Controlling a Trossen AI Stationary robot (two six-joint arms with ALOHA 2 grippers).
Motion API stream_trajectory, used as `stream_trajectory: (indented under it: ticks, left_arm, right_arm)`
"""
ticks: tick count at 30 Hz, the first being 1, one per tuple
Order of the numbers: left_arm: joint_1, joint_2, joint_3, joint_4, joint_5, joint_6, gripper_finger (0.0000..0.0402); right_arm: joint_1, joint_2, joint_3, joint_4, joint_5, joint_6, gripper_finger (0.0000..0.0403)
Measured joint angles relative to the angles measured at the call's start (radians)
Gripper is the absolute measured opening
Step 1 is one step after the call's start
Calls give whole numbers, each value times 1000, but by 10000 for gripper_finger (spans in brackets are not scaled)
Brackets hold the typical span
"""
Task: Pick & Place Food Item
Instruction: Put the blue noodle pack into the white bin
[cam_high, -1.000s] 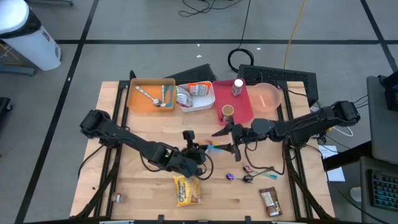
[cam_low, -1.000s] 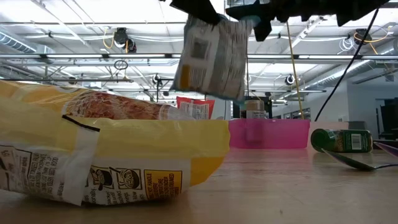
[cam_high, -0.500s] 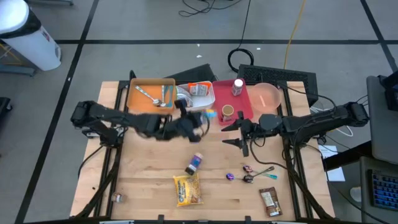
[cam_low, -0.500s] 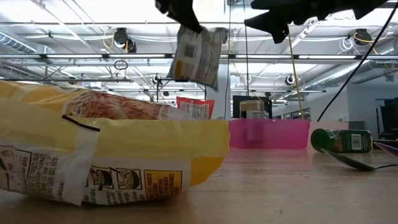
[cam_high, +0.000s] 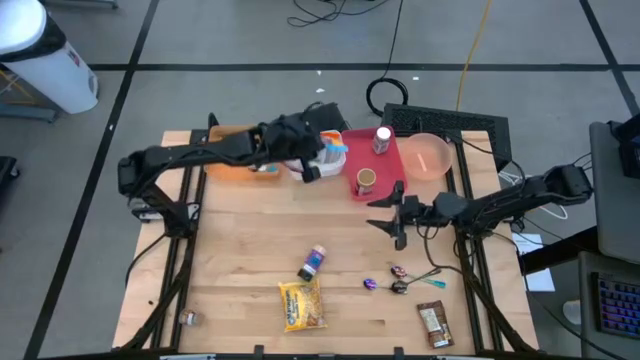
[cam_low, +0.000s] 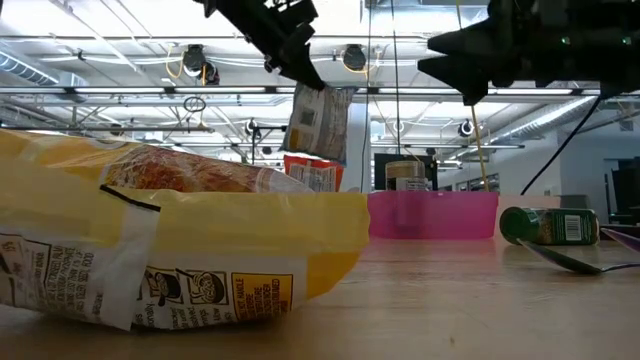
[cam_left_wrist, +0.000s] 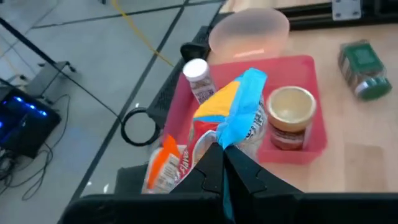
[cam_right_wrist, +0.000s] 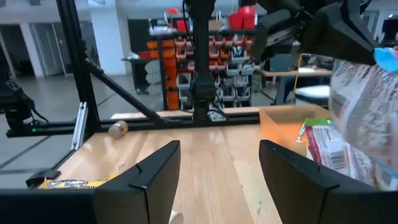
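While right gripper (cam_high: 392, 215) waits wide-jawed, left gripper (cam_high: 312, 160) has carried the clamped snack bag (cam_left_wrist: 239, 109) over the bins.

- A wooden tabletop (cam_high: 240, 240) on a black frame fills the middle of the scene.
- An orange tray (cam_high: 228, 166) sits at the far left edge.
- A red tray (cam_high: 385, 172) at the far edge holds a brown-lidded jar (cam_high: 366, 181) and a small white-capped bottle (cam_high: 383, 139).
- A pale pink bowl (cam_high: 430, 157) stands just right of the red tray.
- A yellow snack bag (cam_high: 301, 305) lies near the front edge, centre.
- A small dark bottle (cam_high: 313, 264) lies on its side just beyond the yellow bag.
- Several shiny coloured spoons lie at the near right.
- A brown snack bar (cam_high: 434, 324) lies at the near right corner.
- A small round object (cam_high: 188, 318) rests at the near left corner.
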Motion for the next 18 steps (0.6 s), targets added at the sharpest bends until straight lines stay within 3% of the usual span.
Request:
stream_trajectory:
  ticks: [11,18]
  left_arm:
    - [134,4,0,12,103,56,0]
    - [191,68,1,43,170,82,0]
  right_arm:
    - [-60,0,-24,46,-4,-44,208]
    - [-97,0,-24,38,-5,-51,207]
